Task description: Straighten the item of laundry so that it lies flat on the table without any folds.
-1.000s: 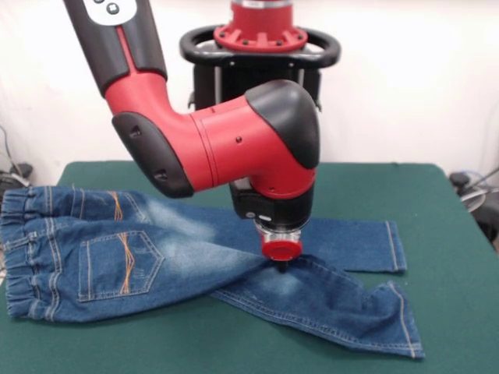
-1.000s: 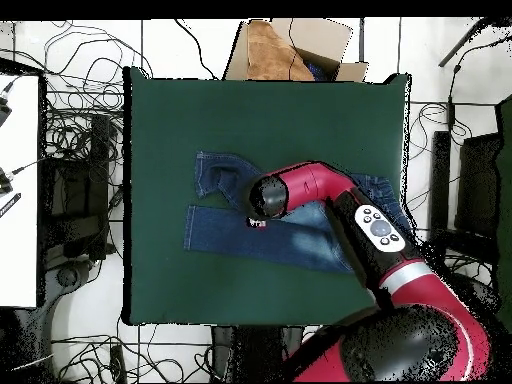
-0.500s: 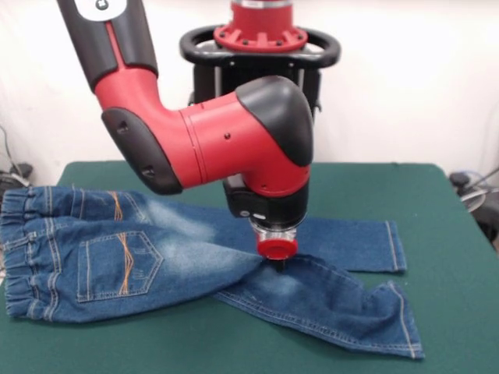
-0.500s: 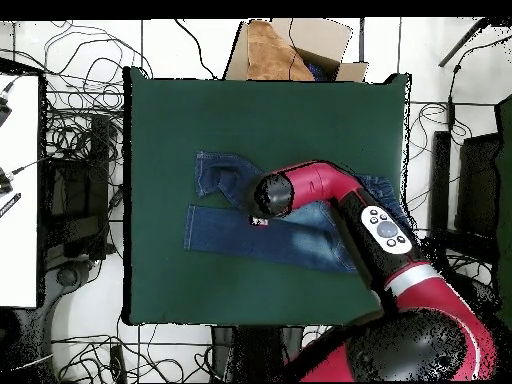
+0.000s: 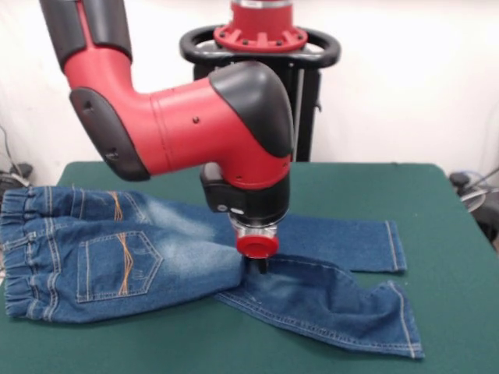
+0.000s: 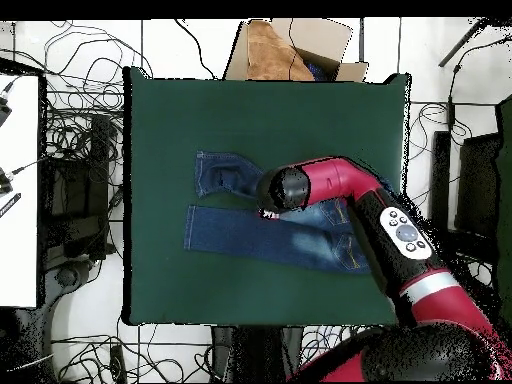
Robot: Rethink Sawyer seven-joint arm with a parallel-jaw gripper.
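Pressing down at the crotch of the jeans (image 5: pixel 156 257), the gripper (image 5: pixel 259 265) stands just below the red wrist collar at the centre of the front frame, its tip at or touching the denim where the two legs part; its fingers are set closed, their dark tips showing in the front view, but whether they are pinching cloth cannot be told. Item: one small pair of blue denim jeans, lying on the green table (image 5: pixel 452 312), long axis running left to right across the front frame. Waistband: gathered, at the far left edge of the frame, close to the table's left border. Seat and back pockets: centre left, orange stitching showing, lying fairly flat. Legs: two, both reaching right from the gripper; the upper leg runs straight to a hem at centre right, the lower leg slants down to a hem at lower right, with a rumpled ridge just right of the gripper. From the gripper, the unflattened cloth therefore lies to the right and lower right. Room: wide bare felt to the right of both hems and along the bottom of the frame; little on the waistband side. Overhead view: the jeans (image 6: pixel 240 225) sit mid-table, and the arm (image 6: pixel 340 190) covers their middle and waist end.
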